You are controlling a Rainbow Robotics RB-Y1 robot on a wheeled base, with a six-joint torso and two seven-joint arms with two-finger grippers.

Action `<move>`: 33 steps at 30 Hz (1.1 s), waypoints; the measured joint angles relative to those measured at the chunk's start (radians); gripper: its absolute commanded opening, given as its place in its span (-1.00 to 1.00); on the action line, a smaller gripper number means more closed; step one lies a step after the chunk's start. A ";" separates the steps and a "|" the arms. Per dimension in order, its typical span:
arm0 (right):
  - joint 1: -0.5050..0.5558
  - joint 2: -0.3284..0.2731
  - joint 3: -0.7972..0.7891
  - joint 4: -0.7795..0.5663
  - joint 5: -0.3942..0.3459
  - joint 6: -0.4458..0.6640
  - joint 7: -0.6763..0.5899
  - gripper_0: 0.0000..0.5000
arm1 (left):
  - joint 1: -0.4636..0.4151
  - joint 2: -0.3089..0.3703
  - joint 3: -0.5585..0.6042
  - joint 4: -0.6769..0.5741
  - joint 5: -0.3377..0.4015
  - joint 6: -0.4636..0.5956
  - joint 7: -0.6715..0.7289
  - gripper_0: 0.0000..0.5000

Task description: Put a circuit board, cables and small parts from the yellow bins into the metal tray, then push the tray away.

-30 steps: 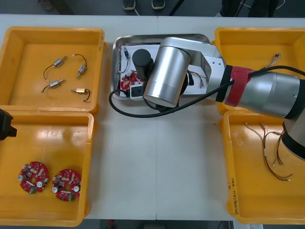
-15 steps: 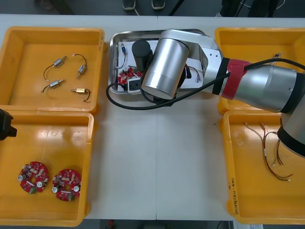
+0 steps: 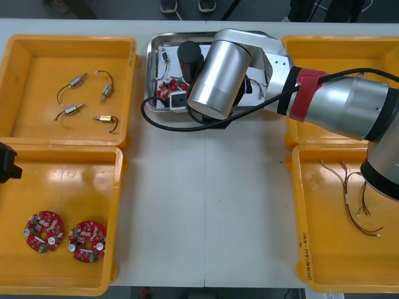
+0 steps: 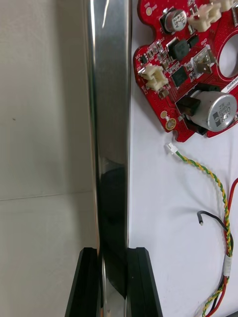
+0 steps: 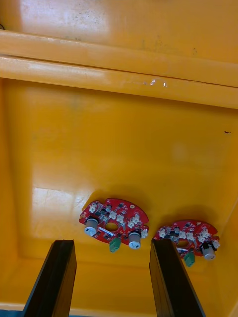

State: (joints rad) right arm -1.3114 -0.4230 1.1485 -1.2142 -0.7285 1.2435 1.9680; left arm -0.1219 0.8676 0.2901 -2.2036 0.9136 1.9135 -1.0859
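Pale, matte table point(image 3: 206, 205) from 9 to 3 o'clock, reaching down to 6. Faint seam point(image 3: 206, 249) across it from 12 to 6. Beyond the far edge, at 12 o'clock, a strip of dark grey floor point(image 3: 124, 7). Soft, even light; weak shadows only on the tabletop.

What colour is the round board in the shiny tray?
Red, with white, black and silver bits; the circuit board shows best in the right wrist view.

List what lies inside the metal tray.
A red circuit board and twisted cable on its white floor; the right arm hides the middle, right claw clamping the tray rim.
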 measured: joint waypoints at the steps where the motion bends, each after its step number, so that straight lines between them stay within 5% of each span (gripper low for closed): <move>1: -0.002 0.000 0.000 0.004 0.000 0.000 0.001 -1.00 | 0.000 0.000 0.000 0.000 0.000 0.000 0.000 0.73; 22: -0.009 0.012 0.000 0.093 0.000 -0.098 0.028 -1.00 | 0.000 0.000 0.000 0.000 0.000 0.000 0.000 0.74; 33: -0.009 0.013 0.000 0.094 0.000 -0.099 0.043 -0.52 | 0.000 0.000 0.000 0.000 0.000 0.000 0.000 0.73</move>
State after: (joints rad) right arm -1.3204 -0.4097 1.1485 -1.1198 -0.7284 1.1443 2.0112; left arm -0.1219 0.8676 0.2901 -2.2037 0.9136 1.9135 -1.0859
